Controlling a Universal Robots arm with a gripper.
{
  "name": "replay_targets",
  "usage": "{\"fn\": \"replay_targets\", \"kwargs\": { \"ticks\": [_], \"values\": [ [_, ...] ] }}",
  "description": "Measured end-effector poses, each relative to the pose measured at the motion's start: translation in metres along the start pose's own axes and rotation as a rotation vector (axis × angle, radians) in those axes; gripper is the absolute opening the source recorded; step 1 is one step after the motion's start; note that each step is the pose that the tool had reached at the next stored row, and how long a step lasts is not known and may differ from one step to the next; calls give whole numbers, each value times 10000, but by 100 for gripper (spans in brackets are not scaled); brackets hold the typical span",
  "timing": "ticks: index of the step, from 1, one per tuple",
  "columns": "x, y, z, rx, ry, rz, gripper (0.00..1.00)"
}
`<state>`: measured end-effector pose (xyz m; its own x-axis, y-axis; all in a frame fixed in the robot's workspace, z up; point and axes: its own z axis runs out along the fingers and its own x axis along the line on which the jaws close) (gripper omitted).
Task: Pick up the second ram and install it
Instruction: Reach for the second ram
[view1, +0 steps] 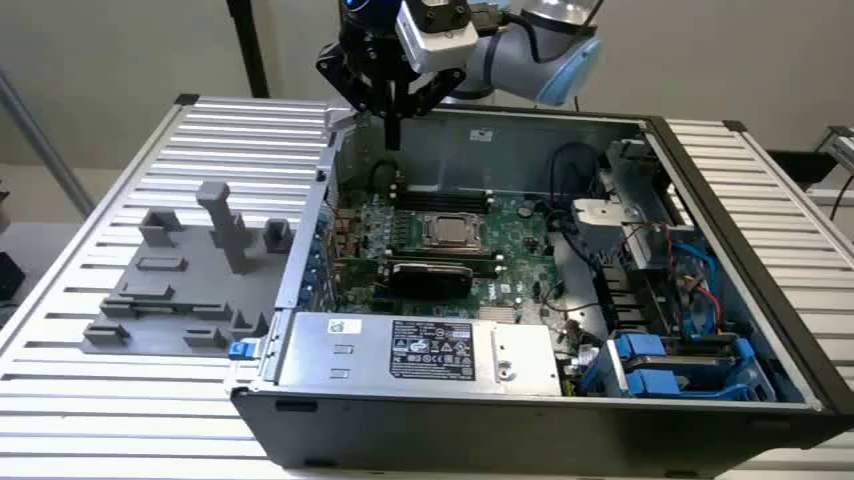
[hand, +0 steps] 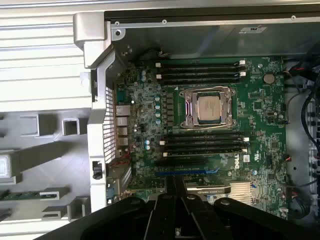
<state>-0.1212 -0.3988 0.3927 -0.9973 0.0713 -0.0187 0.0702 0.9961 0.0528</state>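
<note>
The gripper (view1: 394, 138) is held above the open computer case (view1: 534, 430), and its jaws are seen pressed together in the wrist view (hand: 175, 182), with nothing caught between them. The second ram (hand: 17, 195) is found well apart from the jaws, beyond the case wall, laid flat in a slot of the grey holder tray (view1: 174, 300), which is set to the exterior view's left of the jaws and lower. Beneath the jaws the motherboard (hand: 260, 100) is spread out, with black memory slots (hand: 202, 142) ranged on either side of the processor socket (hand: 209, 107).
</note>
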Motion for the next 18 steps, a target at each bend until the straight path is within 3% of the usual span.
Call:
{"fn": "replay_targets", "kwargs": {
  "ticks": [14,18],
  "values": [
    [1,0,0,-5,0,0,11],
    [108,-8,-2,-5,-2,-1,11]
  ]
}}
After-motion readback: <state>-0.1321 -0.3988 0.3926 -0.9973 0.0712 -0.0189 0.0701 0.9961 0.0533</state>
